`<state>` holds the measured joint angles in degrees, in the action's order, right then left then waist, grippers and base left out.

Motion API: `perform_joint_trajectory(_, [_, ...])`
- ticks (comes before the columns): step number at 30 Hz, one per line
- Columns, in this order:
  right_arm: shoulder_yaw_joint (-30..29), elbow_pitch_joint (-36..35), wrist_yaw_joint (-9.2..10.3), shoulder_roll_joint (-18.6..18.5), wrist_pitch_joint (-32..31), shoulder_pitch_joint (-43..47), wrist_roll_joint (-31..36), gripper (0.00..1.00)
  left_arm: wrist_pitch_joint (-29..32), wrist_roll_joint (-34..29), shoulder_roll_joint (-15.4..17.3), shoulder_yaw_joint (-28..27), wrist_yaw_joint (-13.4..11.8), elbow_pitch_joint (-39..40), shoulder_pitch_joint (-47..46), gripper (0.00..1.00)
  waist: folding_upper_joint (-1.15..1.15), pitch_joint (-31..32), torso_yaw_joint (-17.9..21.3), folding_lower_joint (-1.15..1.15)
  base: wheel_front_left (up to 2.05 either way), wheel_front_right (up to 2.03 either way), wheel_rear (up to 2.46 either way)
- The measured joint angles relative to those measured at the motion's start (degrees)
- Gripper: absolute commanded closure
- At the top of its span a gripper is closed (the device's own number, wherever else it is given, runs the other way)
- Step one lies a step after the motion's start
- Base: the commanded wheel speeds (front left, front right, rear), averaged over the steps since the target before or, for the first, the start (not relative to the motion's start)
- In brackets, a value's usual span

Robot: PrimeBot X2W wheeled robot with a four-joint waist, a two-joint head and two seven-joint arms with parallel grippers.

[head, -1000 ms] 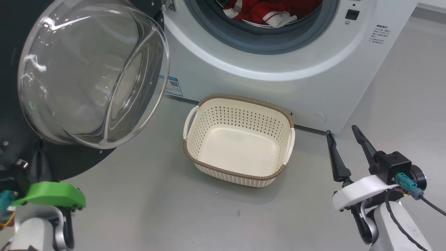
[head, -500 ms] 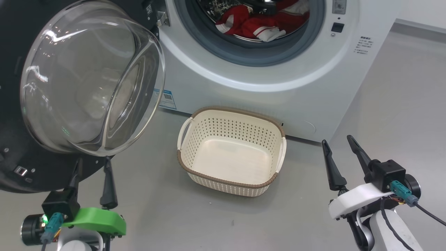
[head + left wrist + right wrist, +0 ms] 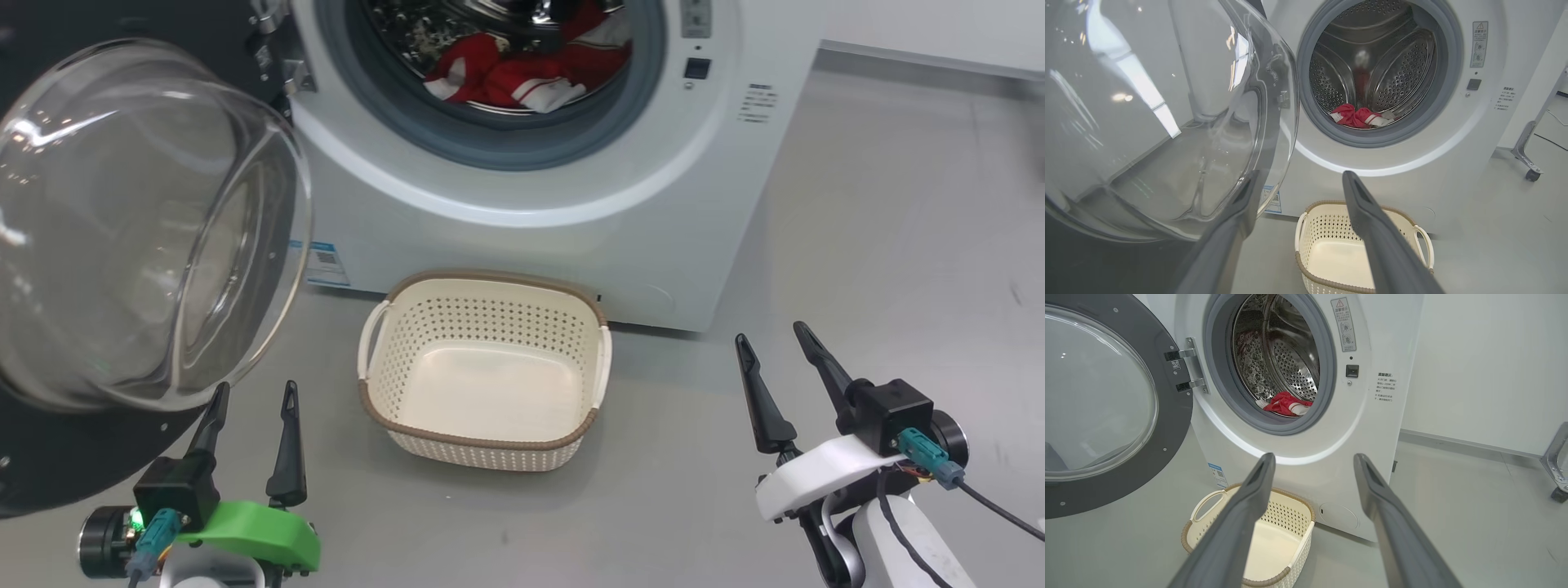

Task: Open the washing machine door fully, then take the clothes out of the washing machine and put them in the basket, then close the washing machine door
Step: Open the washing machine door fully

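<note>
Grey floor [image 3: 857,245]: basket [image 3: 482,453] long axis runs along washing machine [image 3: 531,245] front.

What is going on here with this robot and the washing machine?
A two-armed robot is about to unload the washing machine. The washing machine door is swung open on the robot's left. The red clothes lie inside the machine, and the basket in front of it is empty. The left gripper and the right gripper are both open and hold nothing, one on each side of the basket.
</note>
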<state>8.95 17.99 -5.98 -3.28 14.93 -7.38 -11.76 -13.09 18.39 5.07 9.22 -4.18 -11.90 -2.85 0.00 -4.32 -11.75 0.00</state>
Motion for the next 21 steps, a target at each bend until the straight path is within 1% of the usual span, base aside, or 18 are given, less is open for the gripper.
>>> perform_joint_trajectory(14, [0.3,-0.8,0.0,0.2,0.0,1.7,-1.0,0.0,2.6,-0.8,0.3,0.2,-0.4,1.2,1.4,0.0,0.0,0.8,9.3,0.0,0.0,0.0,0.0])
perform_joint_trajectory(21, [-0.5,-1.1,0.08,0.3,0.0,2.7,-1.5,0.0,4.4,-1.7,0.2,1.4,-0.6,1.2,1.4,0.0,0.0,1.5,12.3,0.0,0.0,0.0,0.0])
